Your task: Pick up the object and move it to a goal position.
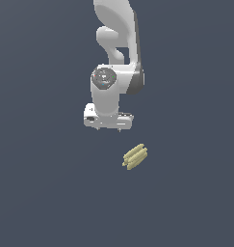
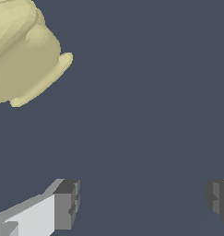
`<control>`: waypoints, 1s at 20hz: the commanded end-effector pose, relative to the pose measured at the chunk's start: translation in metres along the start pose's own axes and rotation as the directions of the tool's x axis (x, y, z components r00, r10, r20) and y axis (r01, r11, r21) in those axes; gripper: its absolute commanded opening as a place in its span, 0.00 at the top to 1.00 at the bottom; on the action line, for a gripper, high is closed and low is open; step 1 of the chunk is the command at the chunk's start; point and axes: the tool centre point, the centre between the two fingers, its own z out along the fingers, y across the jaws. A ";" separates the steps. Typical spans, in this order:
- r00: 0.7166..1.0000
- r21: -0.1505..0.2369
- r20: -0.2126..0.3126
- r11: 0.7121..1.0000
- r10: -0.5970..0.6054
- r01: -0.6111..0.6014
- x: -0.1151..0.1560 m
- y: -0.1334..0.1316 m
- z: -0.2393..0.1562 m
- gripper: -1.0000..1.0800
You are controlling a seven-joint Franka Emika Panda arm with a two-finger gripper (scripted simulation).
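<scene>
Jaws apart, one object [image 1: 135,157] clear.

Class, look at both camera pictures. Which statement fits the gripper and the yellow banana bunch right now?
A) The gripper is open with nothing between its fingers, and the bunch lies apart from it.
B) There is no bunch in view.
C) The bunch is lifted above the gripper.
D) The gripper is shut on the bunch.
A: the gripper stands open on bare floor, and the banana bunch lies off to the side, untouched.

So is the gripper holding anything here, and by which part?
Nothing is held. The gripper is open with only bare floor between its fingers; the banana bunch lies apart from it.
</scene>
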 end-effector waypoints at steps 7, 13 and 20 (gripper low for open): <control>1.000 -0.020 -0.006 1.000 -0.009 0.009 0.003 -0.005 0.001 0.04; 1.000 -0.029 -0.008 0.999 -0.020 0.020 0.004 -0.007 0.002 0.04; 1.000 -0.027 -0.012 1.000 0.016 -0.016 0.008 -0.010 0.000 0.04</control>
